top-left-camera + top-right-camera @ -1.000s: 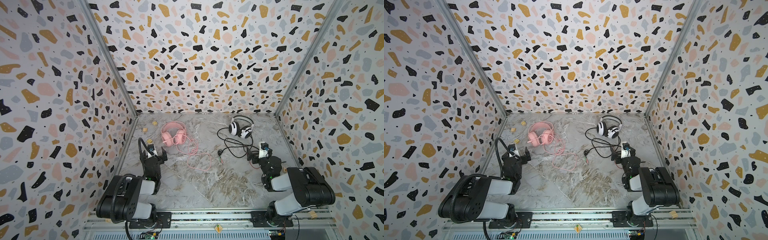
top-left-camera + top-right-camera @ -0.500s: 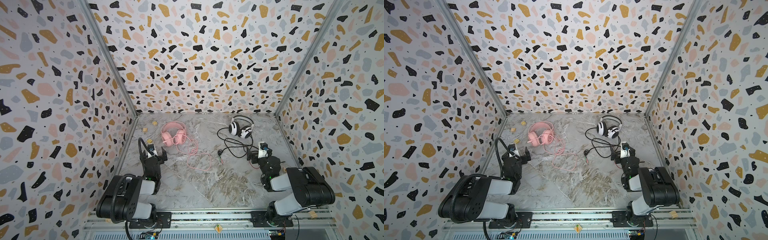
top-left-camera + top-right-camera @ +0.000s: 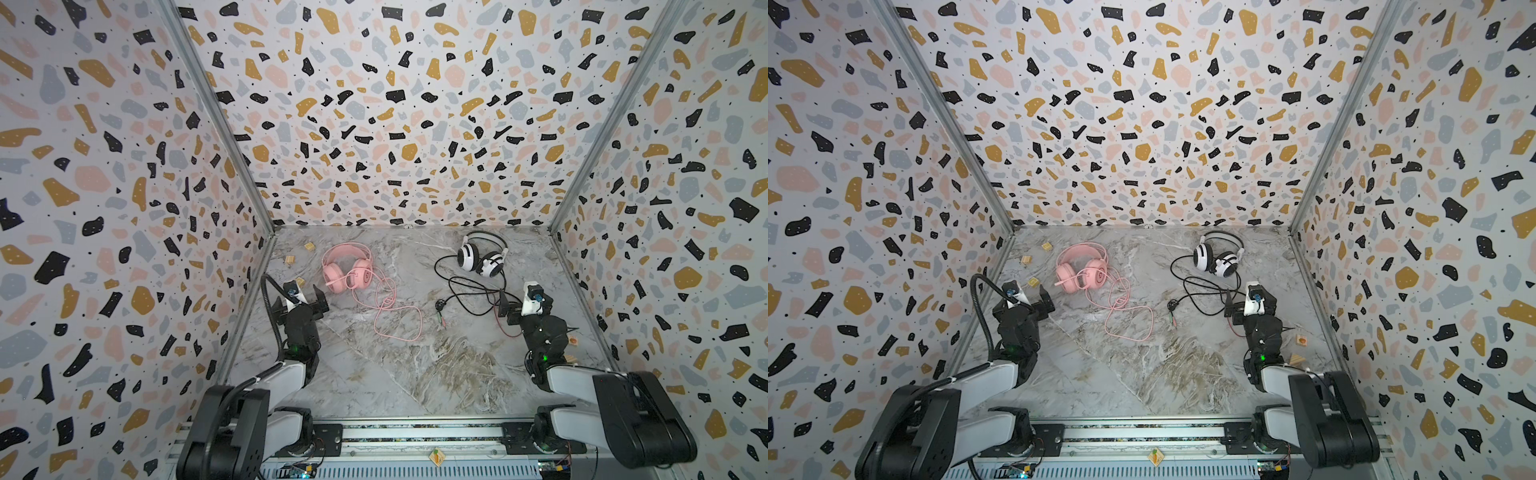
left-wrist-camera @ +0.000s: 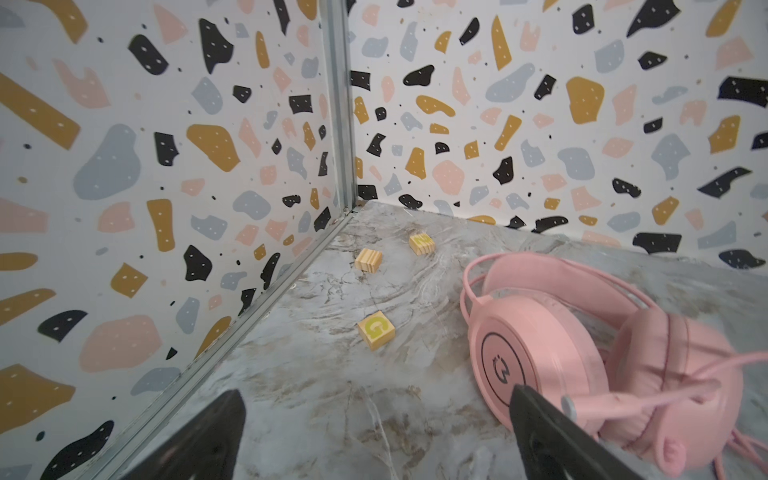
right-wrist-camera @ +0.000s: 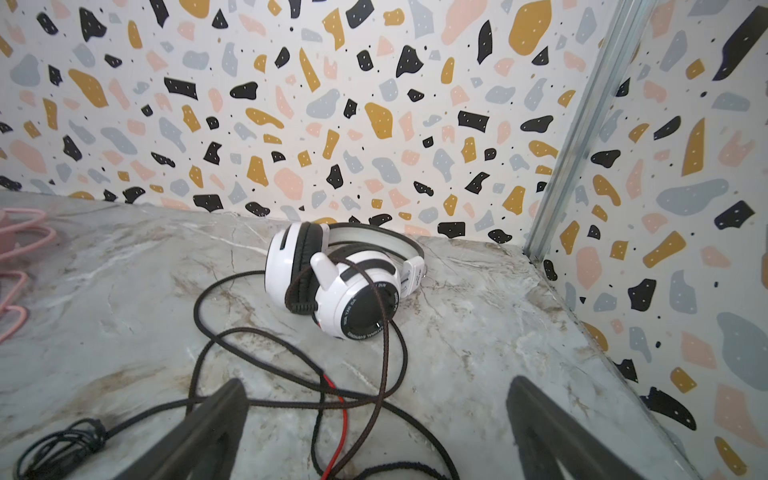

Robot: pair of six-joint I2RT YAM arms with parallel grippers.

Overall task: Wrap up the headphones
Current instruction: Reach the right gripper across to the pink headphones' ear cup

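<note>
The pink headphones (image 3: 347, 266) (image 3: 1081, 270) lie at the back left of the marble floor, and their pink cord (image 3: 395, 316) trails loose toward the middle. The white-and-black headphones (image 3: 482, 259) (image 5: 345, 286) lie at the back right with their black cord (image 3: 469, 291) sprawled in loops. My left gripper (image 3: 305, 301) (image 4: 378, 395) is open just short of the pink earcup (image 4: 540, 361), holding nothing. My right gripper (image 3: 521, 305) (image 5: 378, 385) is open above the black cord loops (image 5: 216, 332), gripping none of them.
Three small wooden blocks (image 4: 376, 330) (image 4: 368, 259) (image 4: 422, 243) sit near the left wall. More blocks (image 3: 573, 340) lie by the right wall. A thin red wire (image 5: 332, 386) crosses the black cord. Patterned walls close in three sides, and a metal rail (image 3: 415, 432) runs along the front.
</note>
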